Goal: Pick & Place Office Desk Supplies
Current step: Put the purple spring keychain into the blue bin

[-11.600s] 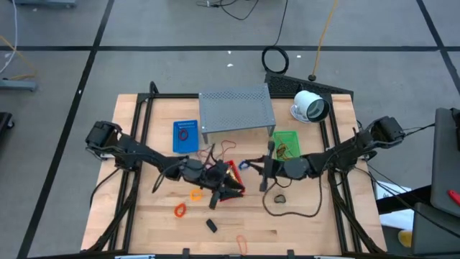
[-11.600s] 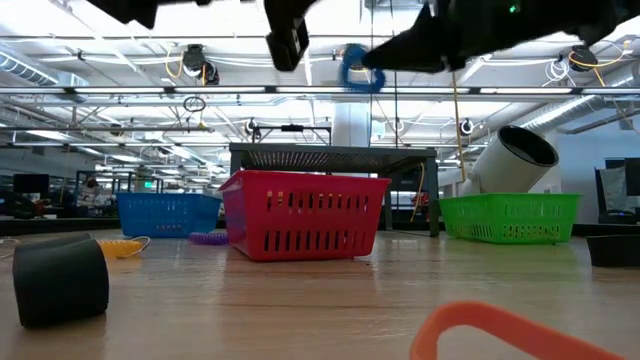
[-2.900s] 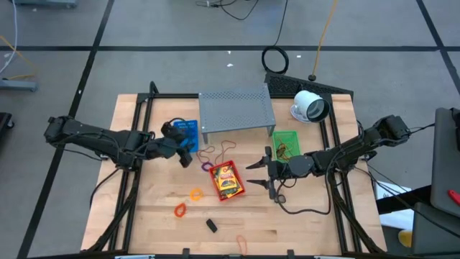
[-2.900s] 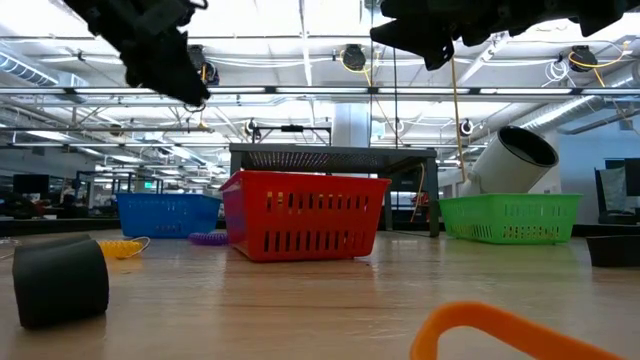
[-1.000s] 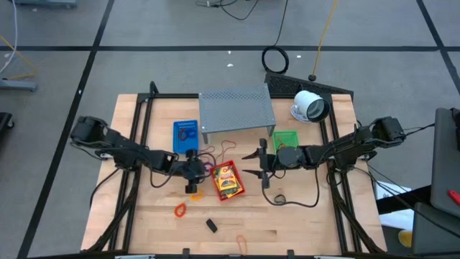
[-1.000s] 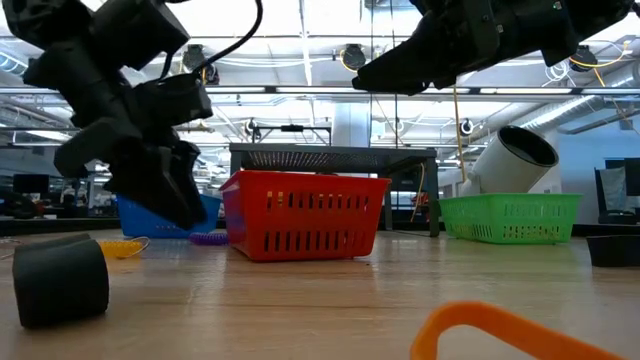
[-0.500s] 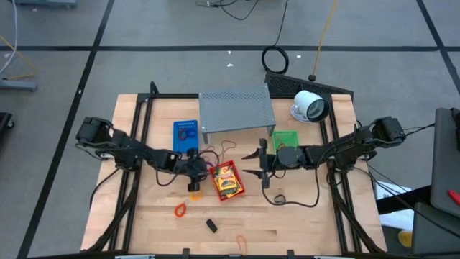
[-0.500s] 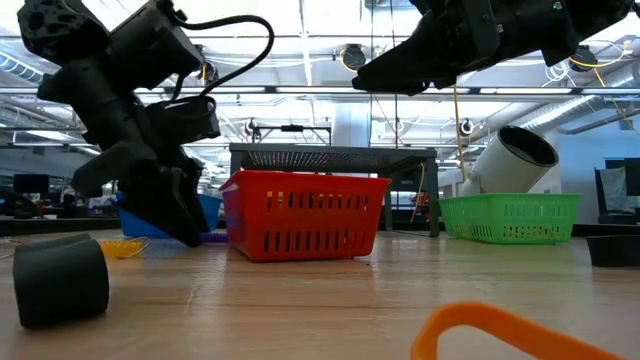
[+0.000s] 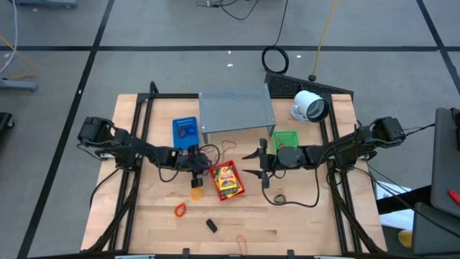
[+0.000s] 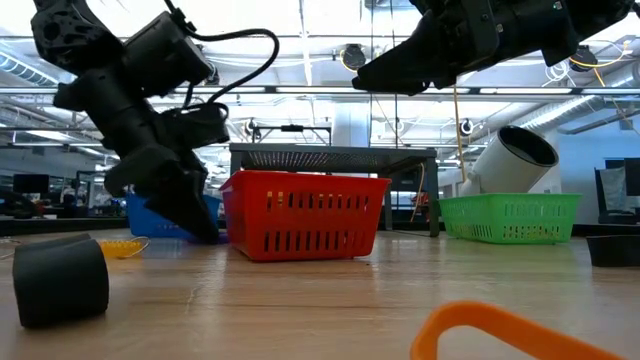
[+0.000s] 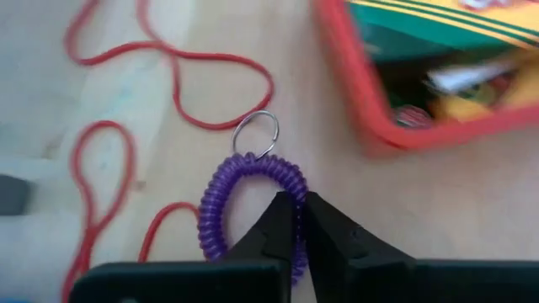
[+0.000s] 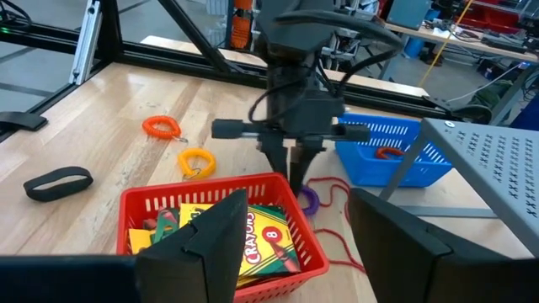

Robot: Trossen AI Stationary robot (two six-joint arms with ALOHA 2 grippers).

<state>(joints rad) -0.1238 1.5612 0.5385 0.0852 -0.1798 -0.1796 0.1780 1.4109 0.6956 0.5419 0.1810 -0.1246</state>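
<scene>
Purple coil keyring (image 11: pixel 249 203) sits pinched in your left gripper (image 11: pixel 298 220), jaws clenched on its near loop, down on the wooden table (image 9: pixel 302 230) just left of the red basket (image 9: pixel 227 180) holding a crayon box (image 12: pixel 253 244). Red cord (image 11: pixel 173 67) lies around the coil. Your right gripper (image 9: pixel 260 164) hangs released, jaws spread, above the table right of that basket, near the green basket (image 9: pixel 286 138)

1. I see my left pincer (image 10: pixel 205 232) down at the table (image 10: pixel 330 300), beside the red basket (image 10: pixel 303 215).
2. Blue basket (image 10: pixel 160 213) behind it; green basket (image 10: pixel 510 217) at right.
3. Black cylinder (image 10: pixel 60 279) near; orange loop (image 10: pixel 495 335) nearest.
</scene>
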